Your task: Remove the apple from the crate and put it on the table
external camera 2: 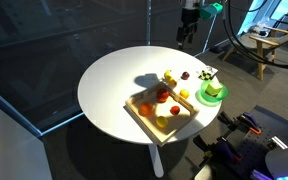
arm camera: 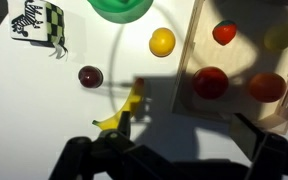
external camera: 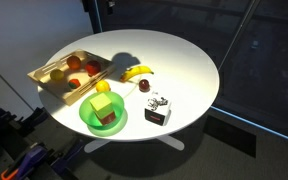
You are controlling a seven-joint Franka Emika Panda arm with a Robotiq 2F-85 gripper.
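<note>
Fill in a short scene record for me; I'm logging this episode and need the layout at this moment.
table: round, white
crate: light wood, on the table, holds several fruits
apple: red, inside the crate, not gripped
banana: on the table, beside the crate
bowl: green, on the table, with things in it
gripper: open, empty, raised above the table
task status: apple not yet taken out

Crate [external camera: 46,86]: pale bare wood, matt, low slatted sides. Table [external camera: 184,70]: smooth white top with a faint sheen. Bowl [external camera: 87,122]: green, smooth, apparently plastic, slightly glossy.
</note>
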